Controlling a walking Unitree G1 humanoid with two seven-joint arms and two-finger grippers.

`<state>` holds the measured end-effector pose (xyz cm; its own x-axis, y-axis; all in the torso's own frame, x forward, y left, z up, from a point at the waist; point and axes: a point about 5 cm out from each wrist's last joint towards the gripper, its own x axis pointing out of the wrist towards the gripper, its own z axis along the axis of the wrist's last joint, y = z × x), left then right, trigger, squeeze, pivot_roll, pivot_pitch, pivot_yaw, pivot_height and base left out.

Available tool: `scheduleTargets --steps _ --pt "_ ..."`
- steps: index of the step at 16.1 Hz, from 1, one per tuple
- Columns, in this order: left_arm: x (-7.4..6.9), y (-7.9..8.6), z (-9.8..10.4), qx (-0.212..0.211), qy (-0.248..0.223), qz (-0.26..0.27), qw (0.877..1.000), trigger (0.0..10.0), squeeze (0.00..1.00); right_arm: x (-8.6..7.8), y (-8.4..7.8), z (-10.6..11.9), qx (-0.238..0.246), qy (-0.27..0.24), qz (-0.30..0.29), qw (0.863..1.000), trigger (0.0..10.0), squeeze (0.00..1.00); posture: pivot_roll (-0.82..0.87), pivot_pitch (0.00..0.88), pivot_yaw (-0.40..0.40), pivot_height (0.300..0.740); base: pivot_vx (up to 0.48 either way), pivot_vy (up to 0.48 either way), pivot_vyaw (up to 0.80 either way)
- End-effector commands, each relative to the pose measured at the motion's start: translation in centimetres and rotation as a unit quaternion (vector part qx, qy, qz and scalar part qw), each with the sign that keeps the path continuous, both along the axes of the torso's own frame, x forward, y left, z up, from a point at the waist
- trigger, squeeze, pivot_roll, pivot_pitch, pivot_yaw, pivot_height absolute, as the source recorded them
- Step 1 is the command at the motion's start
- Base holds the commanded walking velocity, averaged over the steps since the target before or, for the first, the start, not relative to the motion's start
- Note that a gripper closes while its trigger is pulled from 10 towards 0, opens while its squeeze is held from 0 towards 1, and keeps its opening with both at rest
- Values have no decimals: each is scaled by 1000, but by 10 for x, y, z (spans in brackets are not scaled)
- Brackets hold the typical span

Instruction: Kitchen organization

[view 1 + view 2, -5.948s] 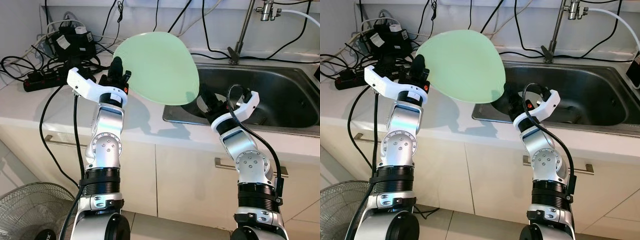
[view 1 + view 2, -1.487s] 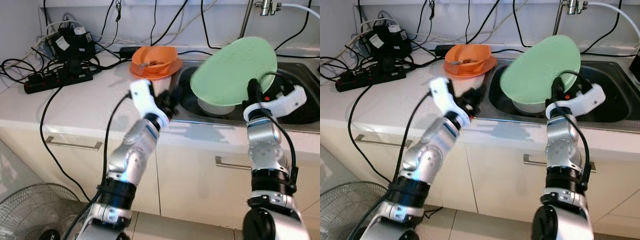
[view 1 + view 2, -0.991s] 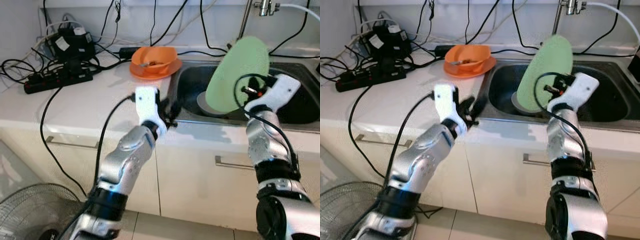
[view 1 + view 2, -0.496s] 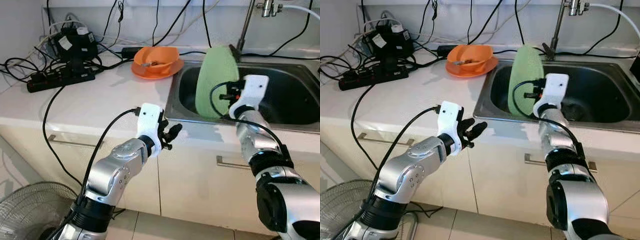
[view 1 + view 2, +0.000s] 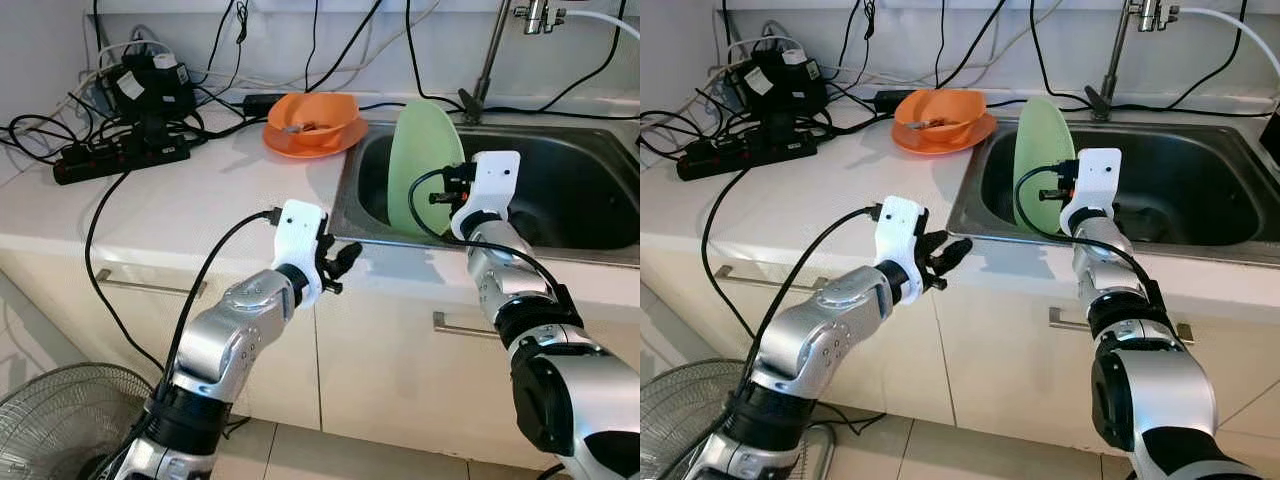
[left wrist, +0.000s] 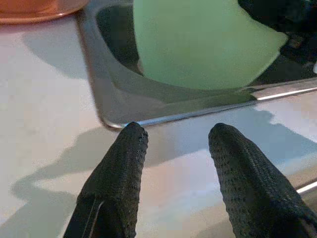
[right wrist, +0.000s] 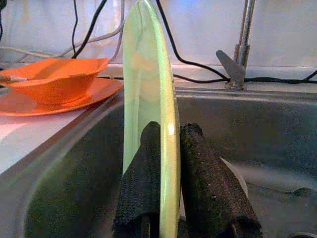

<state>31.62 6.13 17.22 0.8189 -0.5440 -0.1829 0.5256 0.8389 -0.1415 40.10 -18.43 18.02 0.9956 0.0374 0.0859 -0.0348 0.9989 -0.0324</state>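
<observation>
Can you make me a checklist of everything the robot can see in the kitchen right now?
Surface: pale countertop with a steel sink set in it.
Job's things: green plate held on edge, upright, over the sink's left part; orange bowl sits on an orange plate beside the sink.
Clutter: a pale dish low in the sink behind the plate.
Grippers: right gripper pinches the green plate's rim; left gripper is open, holding nothing, above the counter's front edge.
Cables: black power strip and tangled cords at the back left.
Surroundings: faucet, cabinet handles, a fan on the floor.
</observation>
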Motion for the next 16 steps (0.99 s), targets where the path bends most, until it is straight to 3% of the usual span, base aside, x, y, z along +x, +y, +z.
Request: scheduleTargets --steps 1,5,8,11,16 --pt "6 2 1 2 -12 6 1000 10000 0 2 5 2 -6 -1 9 1000 10000 0 99 0 61 740 0 0 0" --pt "7 -7 -7 -6 -20 -9 1000 10000 0 0 6 -2 -8 5 10 1000 10000 0 89 0 66 740 0 0 0" --pt "1 -17 -12 -4 -31 -59 998 10000 0 0 6 -5 -13 11 15 1000 10000 0 90 0 64 740 0 0 0" --pt "-4 -20 -12 3 -37 -90 995 10000 0 0 9 -7 -12 16 20 1000 10000 0 93 0 64 740 0 0 0" --pt "-4 -18 -13 8 -42 -96 995 10000 0 -1 9 -10 -11 23 23 999 10000 0 95 0 63 740 0 0 0"
